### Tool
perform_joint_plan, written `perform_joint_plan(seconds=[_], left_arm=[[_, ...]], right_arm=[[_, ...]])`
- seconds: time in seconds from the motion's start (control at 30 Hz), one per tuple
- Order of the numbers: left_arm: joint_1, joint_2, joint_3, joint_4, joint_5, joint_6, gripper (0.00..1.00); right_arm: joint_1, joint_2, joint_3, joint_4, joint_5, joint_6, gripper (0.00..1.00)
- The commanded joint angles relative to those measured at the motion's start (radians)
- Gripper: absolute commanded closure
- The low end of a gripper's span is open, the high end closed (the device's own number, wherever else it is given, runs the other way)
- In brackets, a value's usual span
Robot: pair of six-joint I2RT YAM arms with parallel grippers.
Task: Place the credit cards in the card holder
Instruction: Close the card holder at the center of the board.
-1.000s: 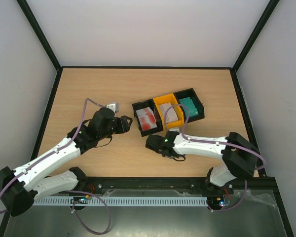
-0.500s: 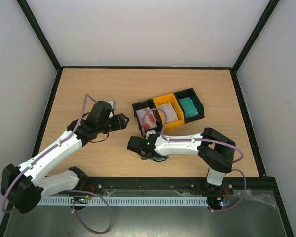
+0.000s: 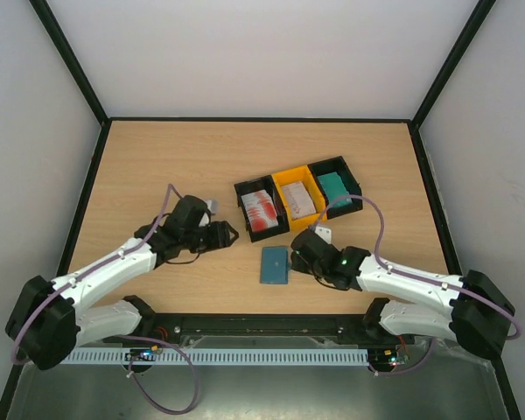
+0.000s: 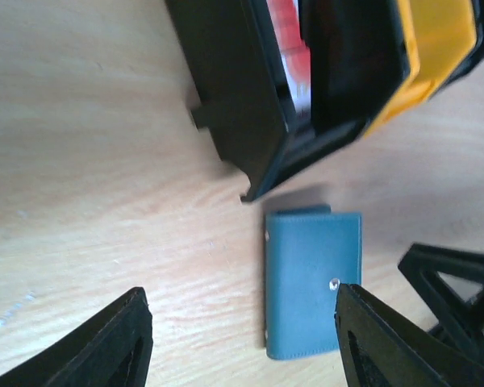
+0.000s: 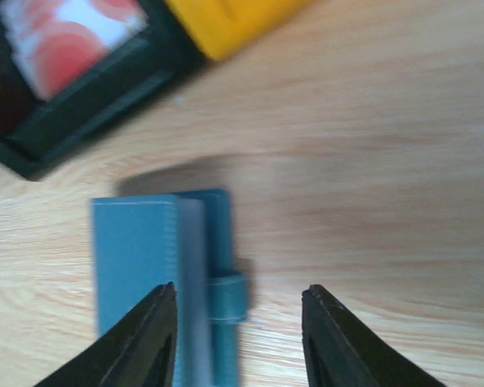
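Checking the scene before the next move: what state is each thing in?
Holder: shut, flat on the table, not gripped.
Red-and-white cards: in the left black bin.
Grey cards: in the yellow bin.
Green cards: in the right black bin.
Left end effector: open, empty.
Right end effector: open, empty, by the holder.
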Motion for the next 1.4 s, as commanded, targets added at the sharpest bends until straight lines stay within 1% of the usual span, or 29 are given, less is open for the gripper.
perform_joint_plan(seconds=[0.0,0.07,0.2,0.37,0.47,0.57,0.63,0.7,0.8,0.97,1.07,1.23,1.3,1.37], left_arm=[[-0.075,0.046,-0.033,0.105,0.048,-0.056,0.37],[-0.117,0.085,-0.046,0.129,0.035,-0.085,0.39],[-0.183,0.172,-0.062,0.201,0.030,-0.128,0.42],[-0.223,0.254,-0.051,0.251,0.027,-0.143,0.47],[-0.239,0.296,-0.050,0.268,0.036,-0.146,0.55],[-0.253,0.341,-0.042,0.283,0.047,-0.145,0.62],[-0.262,0.365,-0.039,0.286,0.046,-0.143,0.64],[-0.264,0.381,-0.037,0.294,0.045,-0.143,0.64],[-0.268,0.406,-0.030,0.300,0.042,-0.139,0.62],[-0.274,0.455,-0.004,0.284,0.031,-0.118,0.59],[-0.276,0.475,0.002,0.273,0.022,-0.110,0.60],[-0.285,0.507,0.002,0.255,0.012,-0.093,0.68],[-0.287,0.517,0.002,0.242,0.001,-0.088,0.72],[-0.293,0.523,0.002,0.229,-0.016,-0.082,0.76]], right_arm=[[-0.037,-0.021,-0.090,0.053,-0.060,-0.010,0.62],[-0.040,-0.005,-0.102,0.092,-0.095,-0.023,0.64],[-0.043,0.059,-0.099,0.140,-0.129,-0.050,0.63],[-0.044,0.115,-0.078,0.185,-0.146,-0.076,0.65],[-0.045,0.159,-0.053,0.176,-0.135,-0.089,0.71],[-0.044,0.199,-0.036,0.171,-0.134,-0.092,0.80],[-0.044,0.215,-0.028,0.165,-0.134,-0.094,0.85],[-0.045,0.222,-0.026,0.159,-0.131,-0.094,0.88],[-0.044,0.224,-0.027,0.167,-0.139,-0.097,0.85],[-0.044,0.240,-0.043,0.251,-0.239,-0.110,0.73],[-0.044,0.251,-0.049,0.279,-0.265,-0.108,0.69],[-0.044,0.266,-0.044,0.304,-0.289,-0.118,0.65],[-0.044,0.280,-0.035,0.302,-0.288,-0.123,0.65],[-0.044,0.299,-0.023,0.290,-0.284,-0.136,0.67]])
